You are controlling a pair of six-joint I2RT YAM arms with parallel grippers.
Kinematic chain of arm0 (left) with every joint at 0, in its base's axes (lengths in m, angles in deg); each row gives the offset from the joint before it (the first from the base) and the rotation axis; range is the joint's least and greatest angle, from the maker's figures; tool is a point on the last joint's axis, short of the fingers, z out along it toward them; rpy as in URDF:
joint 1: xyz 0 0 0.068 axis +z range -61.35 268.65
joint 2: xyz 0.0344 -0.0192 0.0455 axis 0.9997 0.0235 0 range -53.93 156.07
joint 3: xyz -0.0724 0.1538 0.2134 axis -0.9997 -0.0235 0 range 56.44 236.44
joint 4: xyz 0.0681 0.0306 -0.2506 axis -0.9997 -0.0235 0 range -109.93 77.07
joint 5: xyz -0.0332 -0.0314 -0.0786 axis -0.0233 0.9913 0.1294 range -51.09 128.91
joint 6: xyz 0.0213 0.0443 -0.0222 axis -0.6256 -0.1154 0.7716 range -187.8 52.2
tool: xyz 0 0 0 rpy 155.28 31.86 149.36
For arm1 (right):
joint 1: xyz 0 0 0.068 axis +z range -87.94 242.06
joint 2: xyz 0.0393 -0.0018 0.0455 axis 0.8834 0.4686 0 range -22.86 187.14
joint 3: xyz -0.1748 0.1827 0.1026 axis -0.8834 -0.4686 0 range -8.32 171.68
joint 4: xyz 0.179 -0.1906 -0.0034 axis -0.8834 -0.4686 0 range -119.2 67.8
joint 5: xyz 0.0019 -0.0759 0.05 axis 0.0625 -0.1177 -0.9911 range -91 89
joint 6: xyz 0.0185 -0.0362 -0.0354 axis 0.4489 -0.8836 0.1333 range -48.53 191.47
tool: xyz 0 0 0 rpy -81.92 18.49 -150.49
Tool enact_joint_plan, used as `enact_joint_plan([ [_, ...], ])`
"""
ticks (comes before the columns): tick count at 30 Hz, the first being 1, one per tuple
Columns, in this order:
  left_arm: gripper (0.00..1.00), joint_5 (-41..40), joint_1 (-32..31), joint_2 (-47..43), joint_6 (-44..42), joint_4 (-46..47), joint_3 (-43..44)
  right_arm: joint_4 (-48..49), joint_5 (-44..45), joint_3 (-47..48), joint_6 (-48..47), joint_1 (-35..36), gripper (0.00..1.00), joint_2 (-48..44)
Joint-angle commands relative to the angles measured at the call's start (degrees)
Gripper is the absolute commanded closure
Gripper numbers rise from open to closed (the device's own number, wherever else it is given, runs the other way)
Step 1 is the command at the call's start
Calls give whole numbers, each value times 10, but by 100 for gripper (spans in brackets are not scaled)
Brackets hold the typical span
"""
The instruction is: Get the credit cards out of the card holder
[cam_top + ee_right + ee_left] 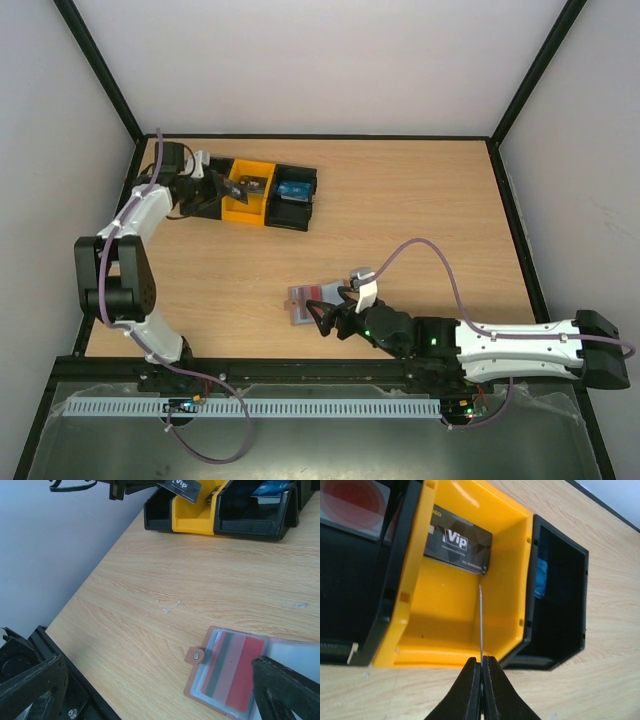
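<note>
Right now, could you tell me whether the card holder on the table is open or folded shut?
Open: the card holder lies spread flat, its snap tab undone and a red card showing inside.

Left pincer [481, 661] is pinched tight, reached far forward; right pincer [156, 665] gapes wide, held well above the table.

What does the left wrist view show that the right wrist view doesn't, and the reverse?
Left wrist only: a red-circle card in the black bin beside the yellow plastic bin. Right wrist only: the mauve-brown folding card holder lying open on the wooden table with a red card inside, and the right end effector, open wide. Both: a card pinched in the shut left end effector, the yellow bin, the black VIP card and the blue card.
</note>
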Motion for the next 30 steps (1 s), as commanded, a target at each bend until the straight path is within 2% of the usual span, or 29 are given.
enact_joint_plan([
  [1,97,-10,3,48,-11,-14,56,-22,25,30,-13,3,2,8],
  [11,97,-21,-8,138,-2,-10,133,-31,34,70,-20,3,2,74],
  [22,97,-15,-10,189,-15,-12,184,-34,37,115,-54,3,2,134],
  [30,97,-9,-15,217,-13,-20,212,-36,32,117,-46,3,2,153],
])
